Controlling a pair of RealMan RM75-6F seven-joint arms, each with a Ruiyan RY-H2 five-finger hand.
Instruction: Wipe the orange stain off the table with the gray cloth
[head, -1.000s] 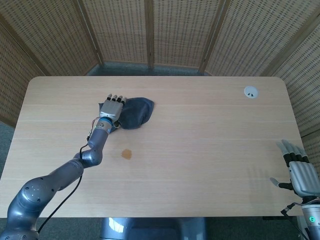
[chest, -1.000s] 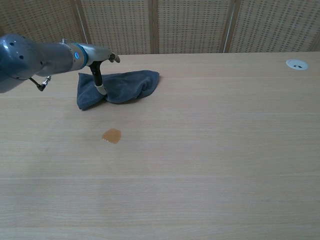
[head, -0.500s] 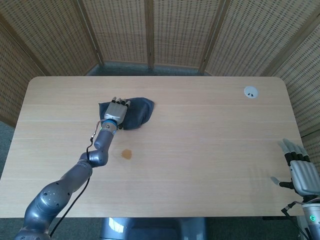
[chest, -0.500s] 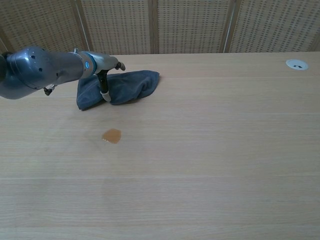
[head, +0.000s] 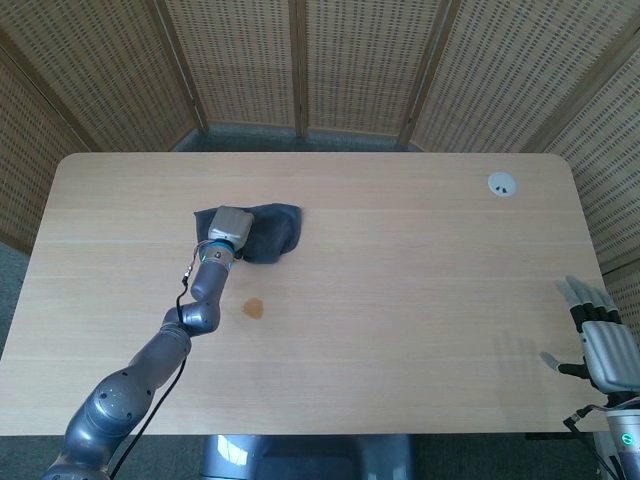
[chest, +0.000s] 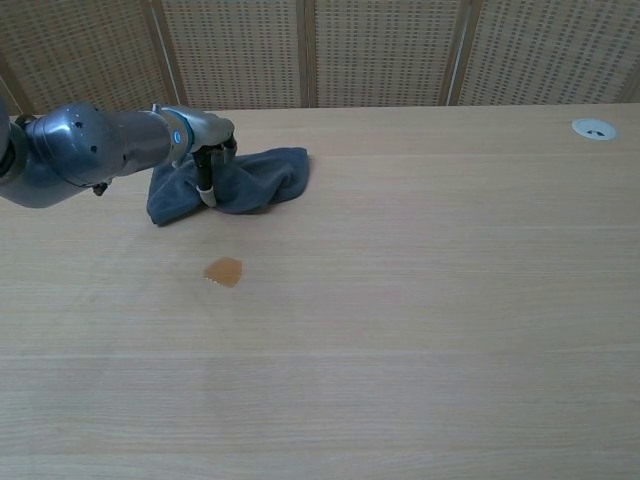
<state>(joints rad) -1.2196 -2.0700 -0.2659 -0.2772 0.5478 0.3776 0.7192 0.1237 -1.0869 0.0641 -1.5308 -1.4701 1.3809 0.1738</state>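
The gray cloth (head: 272, 231) (chest: 258, 179) lies bunched on the far left part of the wooden table (head: 420, 280). My left hand (head: 229, 229) (chest: 204, 152) sits on its left side with the fingers curled down into the fabric, gripping it. The orange stain (head: 254, 309) (chest: 224, 271) is a small patch on the bare wood, a short way nearer to me than the cloth and apart from it. Over the table's near right corner my right hand (head: 600, 342) hovers, fingers spread, holding nothing; the chest view does not show it.
A white round grommet (head: 502, 184) (chest: 594, 128) is set in the tabletop at the far right. Wicker screens (head: 300, 60) stand close behind the table's far edge.
My left hand's fingers have curled down into the cloth, and the cloth has bunched and drawn in slightly toward the hand. The right hand has barely moved.
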